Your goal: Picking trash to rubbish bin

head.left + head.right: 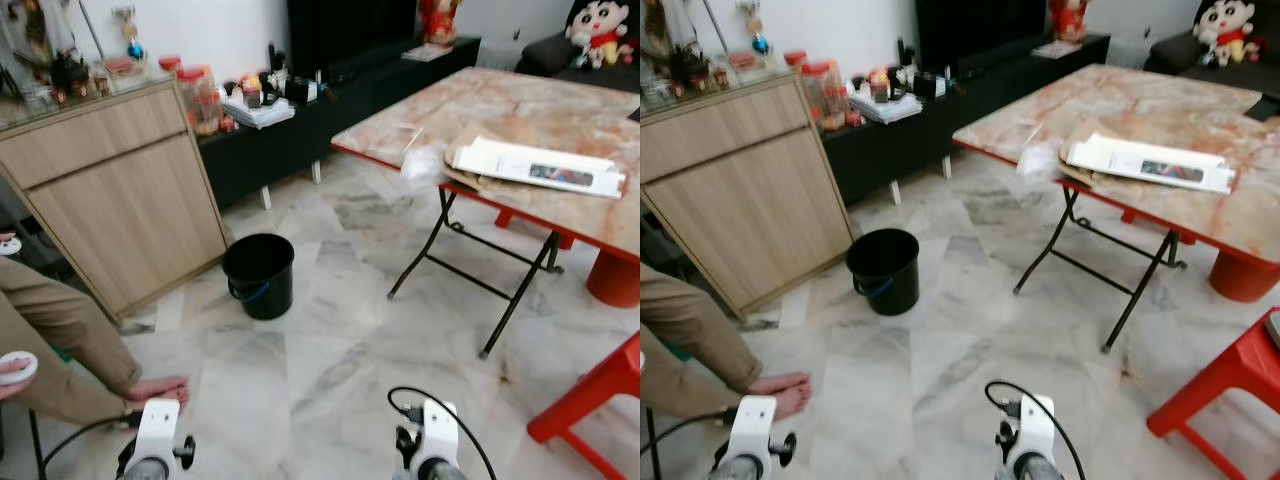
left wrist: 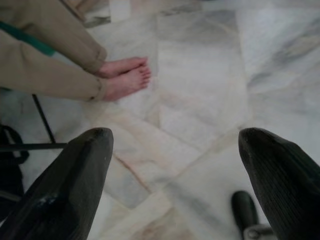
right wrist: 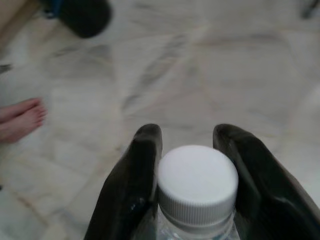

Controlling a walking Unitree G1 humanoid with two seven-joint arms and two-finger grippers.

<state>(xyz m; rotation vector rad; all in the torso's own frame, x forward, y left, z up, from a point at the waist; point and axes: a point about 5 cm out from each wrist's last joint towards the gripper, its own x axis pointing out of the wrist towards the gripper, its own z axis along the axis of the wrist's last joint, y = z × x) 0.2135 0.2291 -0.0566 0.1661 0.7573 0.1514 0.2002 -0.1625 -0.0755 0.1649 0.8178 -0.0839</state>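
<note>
The right pincer [image 3: 187, 137] is gripping a clear plastic bottle [image 3: 197, 187] just below its white cap, its two black fingers [image 3: 137, 170] pressing against either side of the neck. It is hanging high over the pale marble floor [image 1: 330, 380], near the robot's body. The left pincer [image 2: 175, 145] is standing wide open with nothing between its fingers, pointing down at the same floor.

Just beyond the left pincer, a seated person's bare feet [image 2: 125, 77] are resting on the tiles, with tan trouser legs [image 1: 60, 340] above them; this person is sitting closest to that pincer and off to its outer side. A hand holding a white controller [image 1: 15, 368] is showing at the edge of the left eye view.

Farther ahead of both pincers, the black rubbish bin [image 1: 259, 275] is standing open-mouthed on the floor, well apart from the bottle, with bare tiles lying between them. Just beside the bin, on the left pincer's side, a wooden cabinet [image 1: 120, 200] is standing with jars and ornaments on top.

On the right pincer's side, a red stool [image 1: 600, 395] is sitting near, and beyond it a folding desk [image 1: 500, 105] with a marbled top is carrying a flat white box and a crumpled clear plastic wrapper [image 1: 422, 160] near its front edge. Farthest away, a low black media shelf [image 1: 300, 110] is running along the wall.
</note>
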